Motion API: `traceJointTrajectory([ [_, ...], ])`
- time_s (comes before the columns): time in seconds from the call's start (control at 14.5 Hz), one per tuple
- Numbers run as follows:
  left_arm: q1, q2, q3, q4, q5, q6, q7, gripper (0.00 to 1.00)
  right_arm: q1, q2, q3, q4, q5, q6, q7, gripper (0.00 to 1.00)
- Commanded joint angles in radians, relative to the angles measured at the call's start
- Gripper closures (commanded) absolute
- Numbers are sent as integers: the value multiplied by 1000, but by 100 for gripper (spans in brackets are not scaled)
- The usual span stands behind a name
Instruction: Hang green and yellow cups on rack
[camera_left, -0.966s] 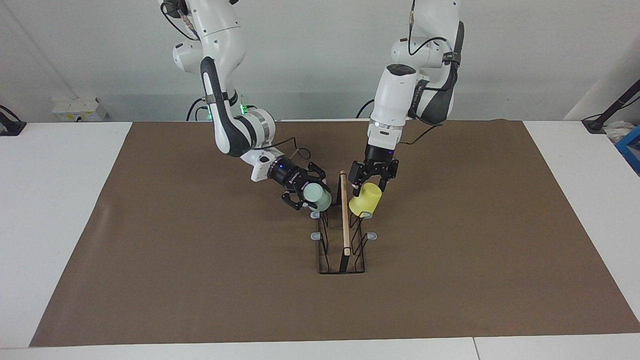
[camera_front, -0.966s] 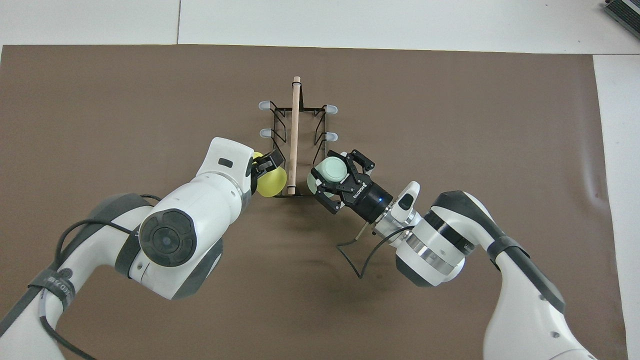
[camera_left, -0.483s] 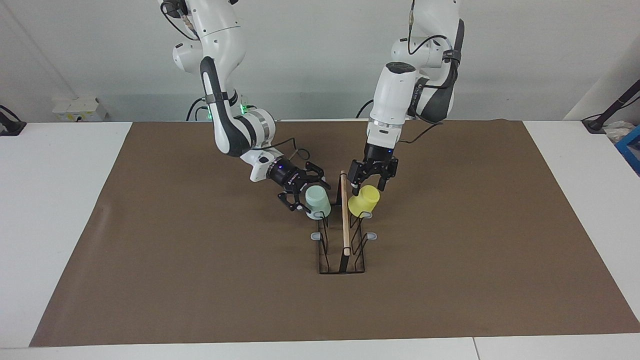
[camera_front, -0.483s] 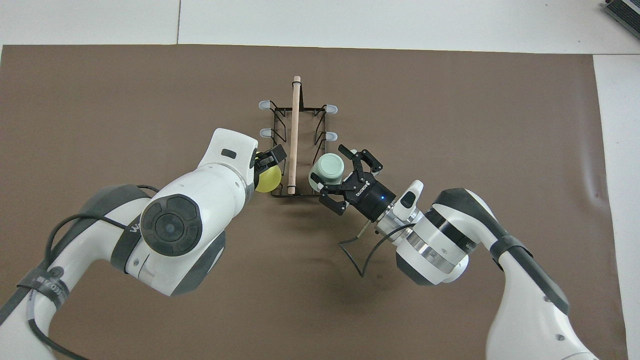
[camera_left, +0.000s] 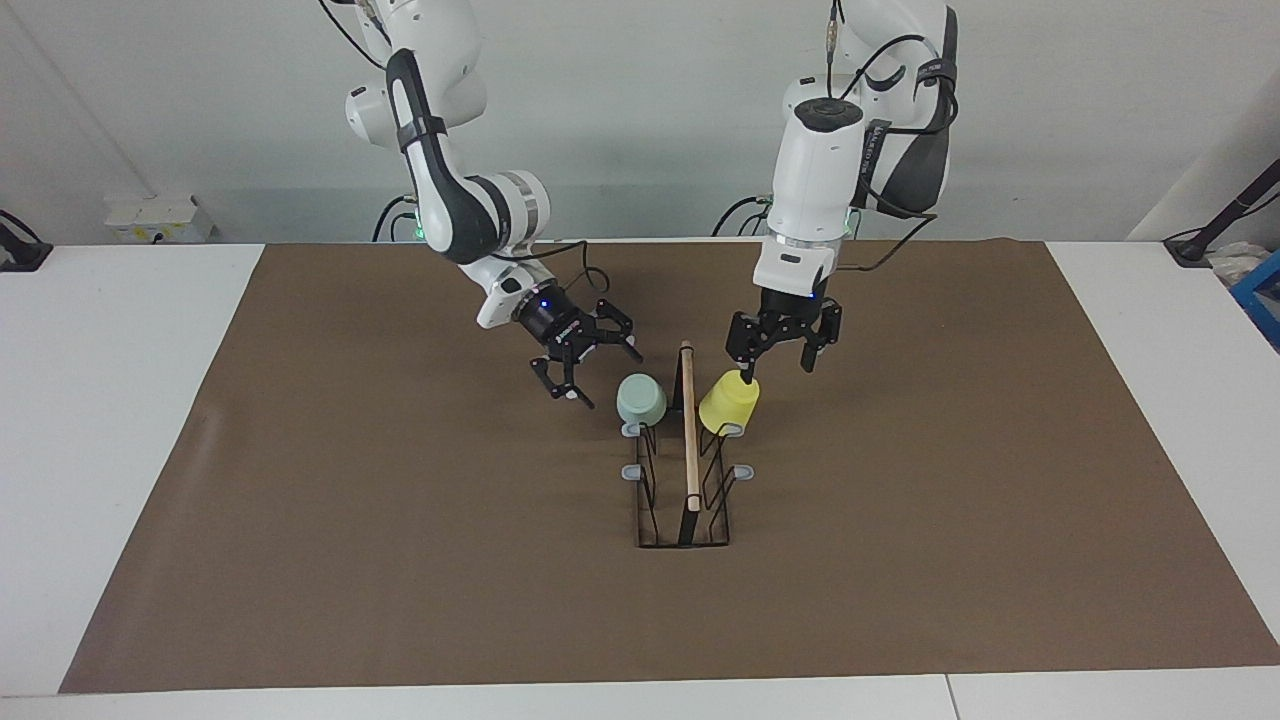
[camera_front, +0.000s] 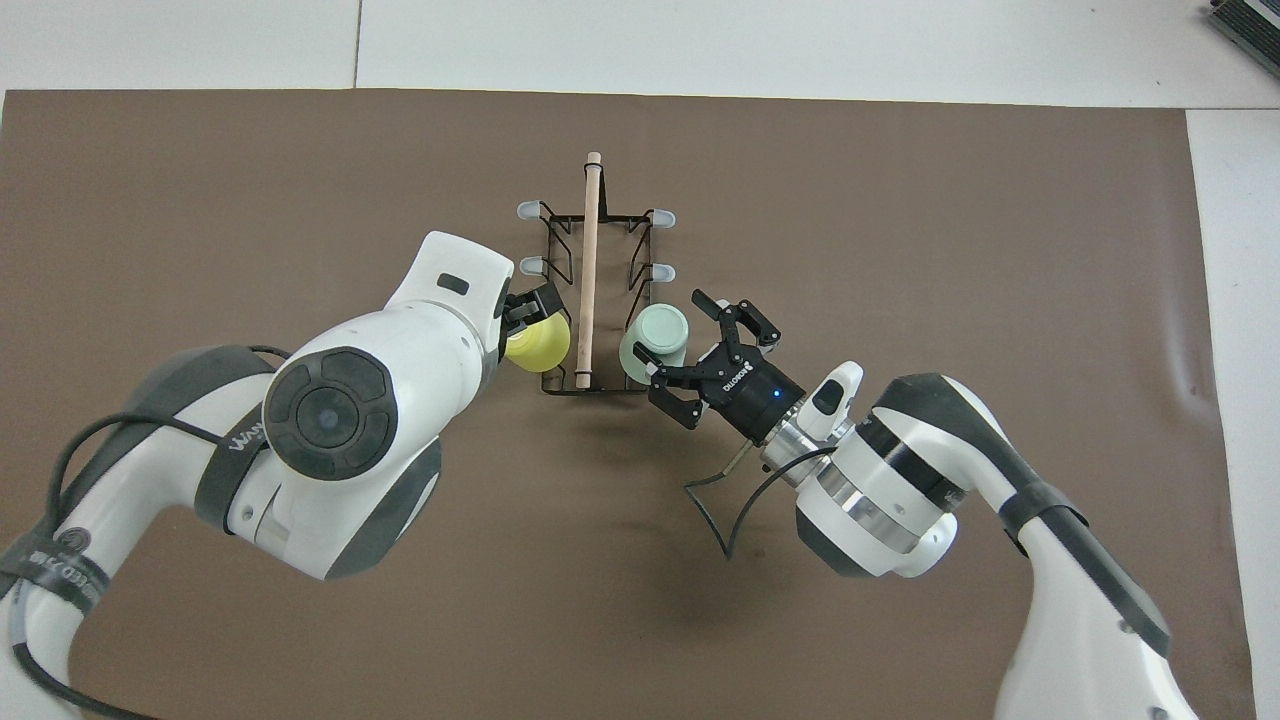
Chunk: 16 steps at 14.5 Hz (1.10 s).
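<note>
Both arms have let go and drawn back: the right pincer (camera_left: 582, 365) and left pincer (camera_left: 775, 352) hang splayed apart, empty, just beside the green cup (camera_left: 641, 399) and yellow cup (camera_left: 729, 403), which now sit inverted on the rack (camera_left: 686, 470) prongs nearest the robots. One left fingertip looks very close to the yellow cup, so a careless retreat could tip it off. Smooth tapered plastic sits loose on thin black wire under a pale wooden rod (camera_left: 689, 425).
</note>
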Motion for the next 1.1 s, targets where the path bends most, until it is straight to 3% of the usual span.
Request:
traceJointTrajectory([
  [0.0,13,-1,34,66,2,-114,138,0,3,-46,20,6,62,72,37,0],
  [0.14,13,-7,74,109,-30,-182,263,0,3,-66,27,45,-12,152,88,0],
  [0.48,11,-9,200,223,-162,-331,519,0,-35,-73,16,118,-482,202,276,0],
  [0.62,13,-7,235,256,-195,-375,591,0,-70,-73,16,121,-668,188,316,0],
  [0.83,11,-7,292,272,-217,-402,699,0,-102,-69,13,122,-826,148,338,0],
  [1.03,13,-7,333,290,-232,-449,823,0,-211,-69,11,128,-1039,-9,382,0],
])
